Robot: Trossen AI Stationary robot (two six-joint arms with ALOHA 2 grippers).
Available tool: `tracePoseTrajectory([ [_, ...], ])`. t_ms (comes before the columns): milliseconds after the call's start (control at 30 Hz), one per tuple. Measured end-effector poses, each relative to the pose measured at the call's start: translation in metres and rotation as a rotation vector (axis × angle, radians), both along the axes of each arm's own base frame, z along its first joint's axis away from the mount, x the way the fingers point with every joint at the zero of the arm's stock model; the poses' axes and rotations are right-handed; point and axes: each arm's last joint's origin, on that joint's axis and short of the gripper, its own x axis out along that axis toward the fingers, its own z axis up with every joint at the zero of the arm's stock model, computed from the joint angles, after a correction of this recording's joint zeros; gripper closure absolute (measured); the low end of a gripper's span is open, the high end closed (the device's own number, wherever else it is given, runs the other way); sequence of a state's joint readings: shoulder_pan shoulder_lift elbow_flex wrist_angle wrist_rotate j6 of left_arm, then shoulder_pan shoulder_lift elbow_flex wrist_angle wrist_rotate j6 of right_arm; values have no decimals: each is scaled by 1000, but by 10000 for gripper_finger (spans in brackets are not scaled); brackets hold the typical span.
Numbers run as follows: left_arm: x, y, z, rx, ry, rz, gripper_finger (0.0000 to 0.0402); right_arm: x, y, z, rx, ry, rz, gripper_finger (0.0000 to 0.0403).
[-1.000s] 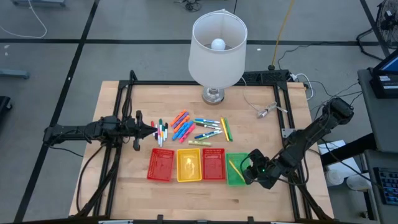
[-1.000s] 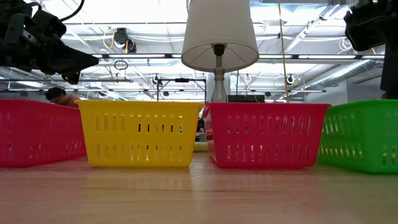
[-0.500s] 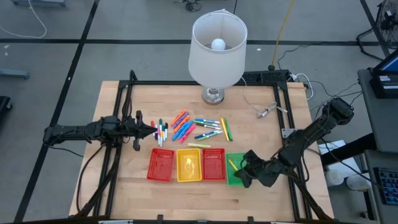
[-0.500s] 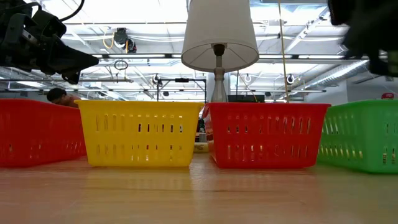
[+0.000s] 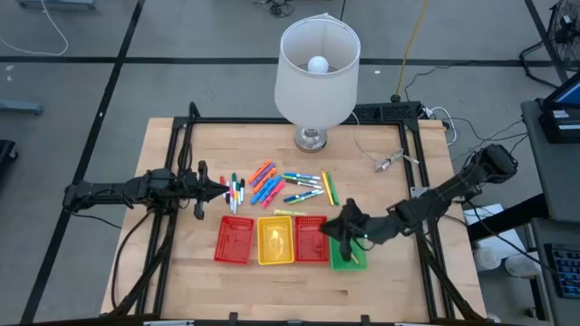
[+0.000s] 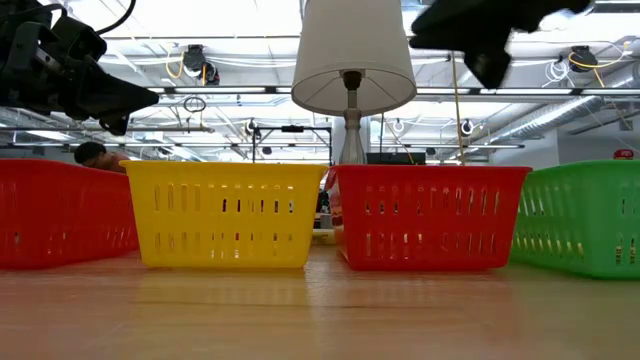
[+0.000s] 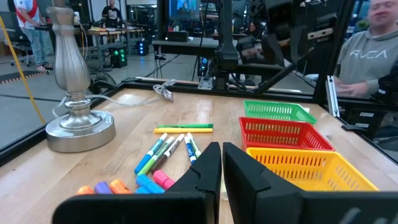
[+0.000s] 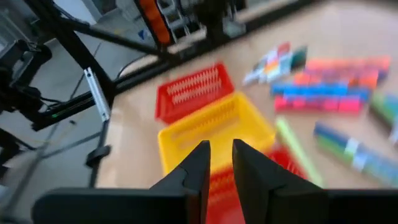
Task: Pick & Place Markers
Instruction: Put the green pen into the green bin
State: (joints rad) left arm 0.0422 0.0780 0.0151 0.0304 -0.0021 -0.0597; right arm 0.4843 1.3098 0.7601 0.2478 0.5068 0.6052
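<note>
Bench (image 5: 181, 263) carries a lamp (image 5: 316, 72) at the far side, four mesh trays in a row near the front edge, loose markers (image 5: 276, 186) scattered between lamp and trays.

Trays: red tray (image 5: 235, 240), yellow tray (image 5: 275, 240), second red tray (image 5: 311, 237), green tray (image 5: 345, 258). A yellow marker (image 5: 339, 239) lies in the green tray; one pale green marker (image 5: 290, 209) sits on the bench just behind the yellow tray.

Right tool (image 5: 347, 224) hangs over the seam between the second red tray and the green tray, pointed left across the trays. Fingers a narrow slit apart, nothing between them in its wrist view.

Left tool (image 5: 224, 189) waits at the left edge of the pile, fingers fully closed, empty. Nearest white markers with coloured caps sit just beside its tip.

Risks, my read:
- Markers lie tight, several touching. A narrow gap coming down on one likely nudges neighbours or pinches two at once. It needs to open wider first.
- Right tool's route to the pile crosses the tray rims; travelling low could clip and shove a tray.
- Round markers roll if bumped, toward the lamp base or off line.
</note>
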Motion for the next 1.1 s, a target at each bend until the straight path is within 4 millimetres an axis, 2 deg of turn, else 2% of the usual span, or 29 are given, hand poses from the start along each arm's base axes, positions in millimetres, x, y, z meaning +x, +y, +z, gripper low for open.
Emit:
tracePoseTrajectory([
  [233, 0, 0, 0, 0, 0, 0, 380, 11, -17, 10, -249, -78, 15, 344],
  [400, 0, 0, 0, 0, 0, 0, 380, 16, -28, 13, -328, -90, -4, 344],
  [767, 0, 0, 0, 0, 0, 0, 380, 21, -48, 13, -361, -75, -68, 344],
  [1100, 0, 0, 0, 0, 0, 0, 380, 23, -54, 13, -362, -70, -87, 344],
])
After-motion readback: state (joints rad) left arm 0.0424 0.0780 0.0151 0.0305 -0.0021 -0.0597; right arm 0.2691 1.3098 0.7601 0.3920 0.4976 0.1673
